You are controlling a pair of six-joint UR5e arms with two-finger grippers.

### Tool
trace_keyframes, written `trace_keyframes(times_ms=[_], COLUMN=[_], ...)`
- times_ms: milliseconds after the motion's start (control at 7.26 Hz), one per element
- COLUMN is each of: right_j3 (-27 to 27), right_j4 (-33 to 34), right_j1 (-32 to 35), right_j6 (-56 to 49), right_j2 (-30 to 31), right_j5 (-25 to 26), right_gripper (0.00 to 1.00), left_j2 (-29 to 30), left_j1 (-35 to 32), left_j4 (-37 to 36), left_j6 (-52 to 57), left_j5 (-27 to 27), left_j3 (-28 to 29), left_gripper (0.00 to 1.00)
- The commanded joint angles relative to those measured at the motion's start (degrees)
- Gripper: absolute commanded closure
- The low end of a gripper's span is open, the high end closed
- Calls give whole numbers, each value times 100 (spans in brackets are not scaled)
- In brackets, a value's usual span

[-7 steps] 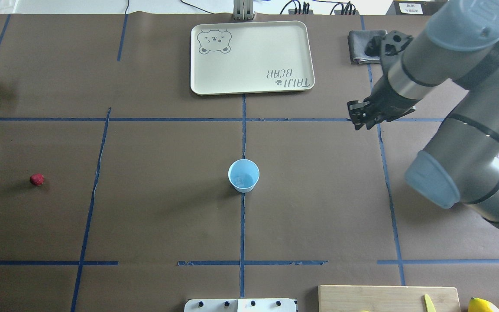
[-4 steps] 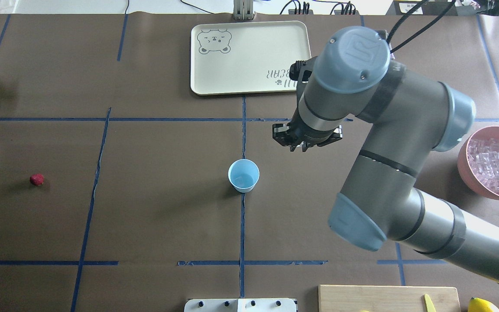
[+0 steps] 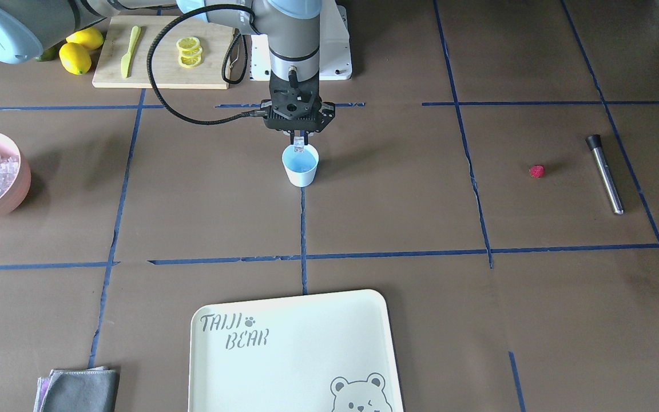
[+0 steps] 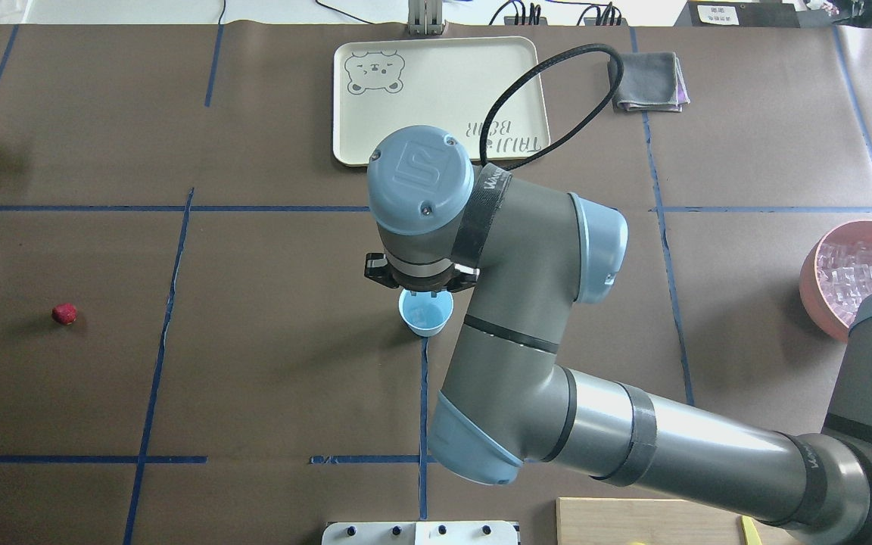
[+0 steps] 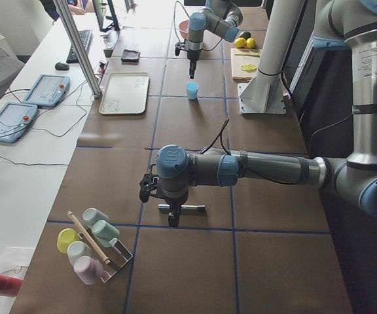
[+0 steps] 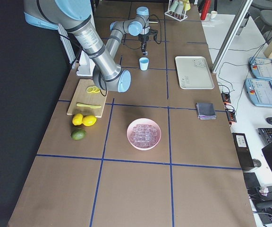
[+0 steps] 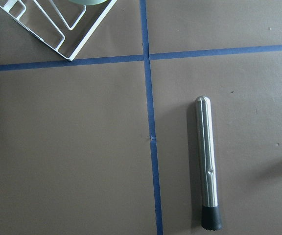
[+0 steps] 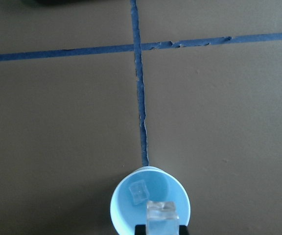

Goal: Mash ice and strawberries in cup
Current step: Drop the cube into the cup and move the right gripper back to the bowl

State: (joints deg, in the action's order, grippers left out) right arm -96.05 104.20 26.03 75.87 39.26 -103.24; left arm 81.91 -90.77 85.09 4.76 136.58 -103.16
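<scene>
The cup [image 3: 301, 169], white outside and light blue inside, stands at the table's middle. My right gripper [image 3: 299, 143] hangs straight over it, shut on one clear ice cube [image 8: 162, 215] just above the rim. Another ice cube [image 8: 139, 191] lies inside the cup [image 8: 126, 215]. The red strawberry [image 4: 64, 313] lies far left on the table, next to a steel muddler [image 7: 208, 166]. My left gripper [image 5: 171, 221] hovers over the muddler; I cannot tell if it is open or shut.
A pink bowl [image 4: 814, 291] full of ice sits at the right edge. A cream tray [image 4: 440, 53] and a grey cloth [image 4: 648, 82] are at the back. A cutting board with lemon slices [image 3: 161, 71] and a cup rack [image 5: 90, 248] stand at the sides.
My right arm has swung left from the table's right side to directly above the cup. The pink bowl of ice has come into view behind it.
</scene>
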Motion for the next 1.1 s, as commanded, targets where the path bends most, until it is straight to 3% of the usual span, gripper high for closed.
trace_keyframes(times_ms=[0, 138, 275, 413, 964], right_j3=[298, 289, 298, 245, 184], right_j4=[-199, -199, -199, -199, -190], right_j1=[-133, -133, -133, -133, -133], right_j6=[95, 95, 86, 77, 59], right_j2=[-42, -15, -6, 89, 64], right_j5=[147, 147, 147, 234, 261], right_gripper=[92, 91, 68, 2, 1], left_j2=[0, 0, 0, 0, 0], left_j1=[-2, -2, -2, -2, 6], left_j4=[-10, -10, -10, -1, -1], left_j6=[-1, 8, -1, 8, -1], left_j5=[0, 0, 0, 0, 0], left_j3=[6, 6, 6, 6, 6], left_gripper=[0, 0, 0, 0, 0])
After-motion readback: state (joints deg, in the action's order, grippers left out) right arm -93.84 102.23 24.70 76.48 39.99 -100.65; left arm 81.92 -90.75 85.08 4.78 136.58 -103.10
